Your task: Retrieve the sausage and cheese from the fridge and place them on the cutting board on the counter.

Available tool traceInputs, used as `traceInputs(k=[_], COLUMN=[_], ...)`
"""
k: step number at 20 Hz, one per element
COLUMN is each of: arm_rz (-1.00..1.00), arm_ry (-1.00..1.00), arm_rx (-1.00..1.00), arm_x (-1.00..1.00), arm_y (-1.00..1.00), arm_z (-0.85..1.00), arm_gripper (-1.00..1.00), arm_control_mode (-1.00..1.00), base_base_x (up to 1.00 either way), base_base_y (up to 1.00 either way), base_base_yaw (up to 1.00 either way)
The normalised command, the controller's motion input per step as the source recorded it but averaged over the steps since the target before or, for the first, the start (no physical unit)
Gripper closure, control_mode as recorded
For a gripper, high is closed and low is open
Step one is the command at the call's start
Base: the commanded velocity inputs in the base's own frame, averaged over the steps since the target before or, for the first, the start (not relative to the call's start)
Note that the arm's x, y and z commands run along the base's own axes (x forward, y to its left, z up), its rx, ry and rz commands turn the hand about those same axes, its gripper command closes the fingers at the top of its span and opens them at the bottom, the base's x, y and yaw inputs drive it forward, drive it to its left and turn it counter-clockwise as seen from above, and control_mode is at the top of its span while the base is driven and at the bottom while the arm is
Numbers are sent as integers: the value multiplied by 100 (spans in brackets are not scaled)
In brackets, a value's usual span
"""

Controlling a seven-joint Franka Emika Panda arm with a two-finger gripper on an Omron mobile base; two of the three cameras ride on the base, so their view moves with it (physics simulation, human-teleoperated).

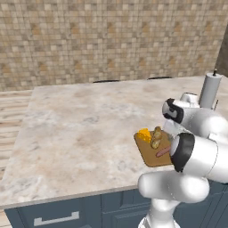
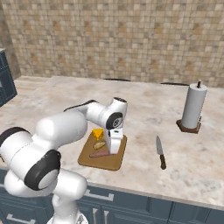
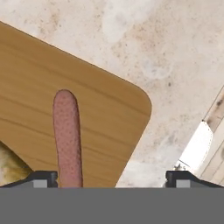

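The sausage (image 3: 68,135) lies flat on the cutting board (image 3: 105,100), a reddish-brown cylinder close beside my left fingertip (image 3: 41,179). My gripper (image 3: 111,179) is open just above the board's edge, with nothing held between its fingers. From the right base view, the gripper (image 2: 114,151) points down over the cutting board (image 2: 109,162), with the sausage (image 2: 99,154) to its left. The yellow cheese (image 2: 98,133) wedge rests on the board's far corner. In the left base view, the cheese (image 1: 144,135) and sausage (image 1: 163,152) sit on the cutting board (image 1: 147,153), on the counter (image 1: 80,129).
A tan bread loaf (image 2: 99,145) lies on the board between cheese and sausage. A knife (image 2: 160,152) rests on the counter right of the board, its blade (image 3: 197,146) near the gripper. A paper towel roll (image 2: 193,107) stands at the back right.
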Motion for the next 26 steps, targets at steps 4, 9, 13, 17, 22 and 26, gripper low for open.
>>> traceInputs(k=[4, 9, 13, 17, 22, 26], arm_rz=[10, 12, 14, 19, 24, 33], arm_ry=[-5, -14, -8, -9, -16, -30], arm_rx=[-1, -4, -11, -21, -16, -10], arm_x=[-85, -80, -75, -73, -67, -55], arm_y=[7, 13, 19, 29, 39, 36], arm_z=[14, 22, 17, 10, 0, -2], arm_gripper=[-100, -100, -100, -100, -100, -100], arm_control_mode=[-100, -100, -100, -100, -100, -100], base_base_x=[0, 0, 0, 0, 0, 0], base_base_y=[0, 0, 0, 0, 0, 0], base_base_yaw=[0, 0, 0, 0, 0, 0])
